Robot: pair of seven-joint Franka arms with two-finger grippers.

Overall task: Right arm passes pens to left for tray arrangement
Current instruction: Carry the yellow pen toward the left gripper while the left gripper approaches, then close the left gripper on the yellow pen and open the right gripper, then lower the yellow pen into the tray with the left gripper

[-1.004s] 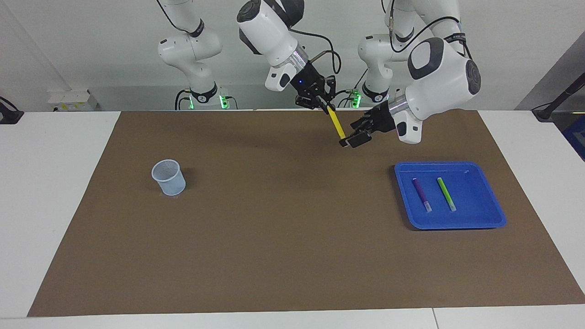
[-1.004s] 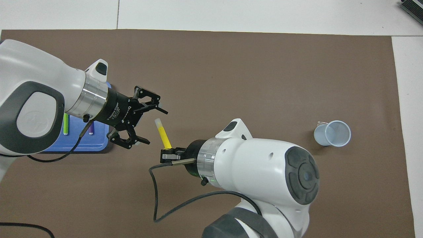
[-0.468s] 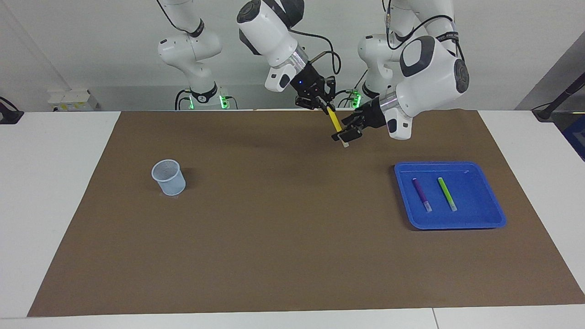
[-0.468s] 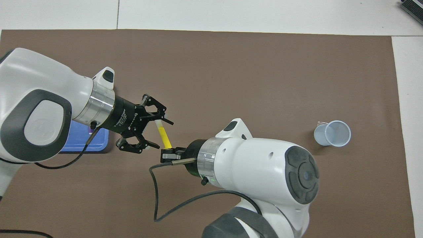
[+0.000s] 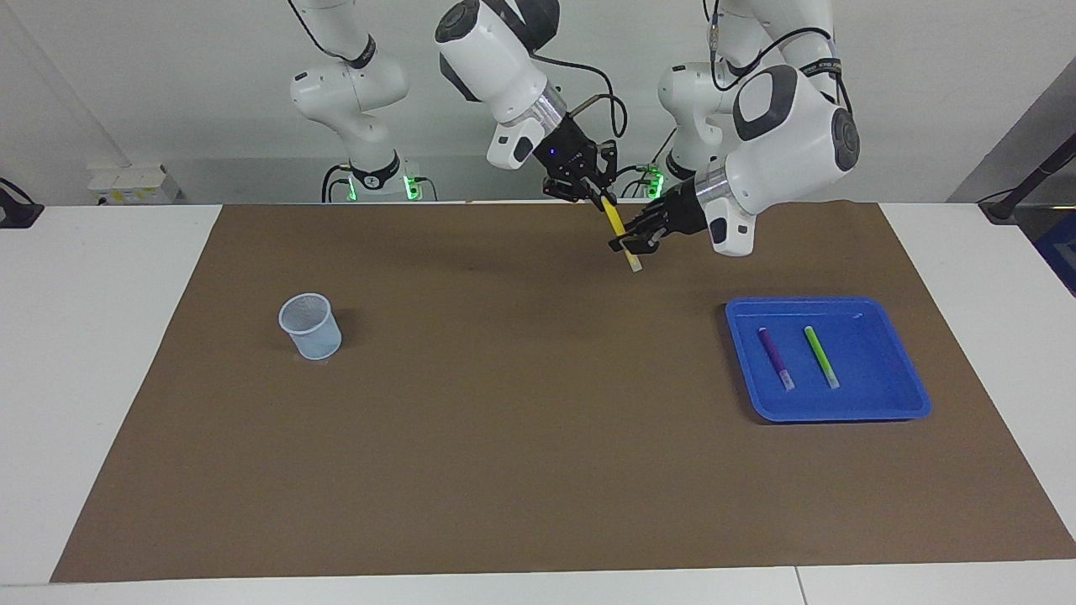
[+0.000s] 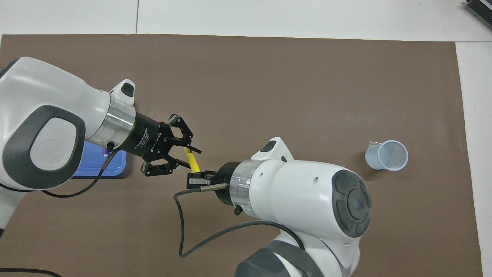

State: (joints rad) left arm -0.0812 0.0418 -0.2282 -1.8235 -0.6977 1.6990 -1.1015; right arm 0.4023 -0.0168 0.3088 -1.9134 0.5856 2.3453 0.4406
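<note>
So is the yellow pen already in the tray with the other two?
No, the yellow pen is up in the air between the two grippers, while the tray holds only the purple pen and green pen.

A yellow pen point(image 5: 618, 225) hangs tilted in the air. Purple point(image 5: 774, 354) and green point(image 5: 819, 354) pens lie side by side in the blue tray point(image 5: 883, 399).

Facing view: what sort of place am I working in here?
Most likely a robotics lab bench: two white arms mounted at a white table covered with a brown mat, against a bare wall. Only staged props lie on it, a blue tray and a small cup.
</note>
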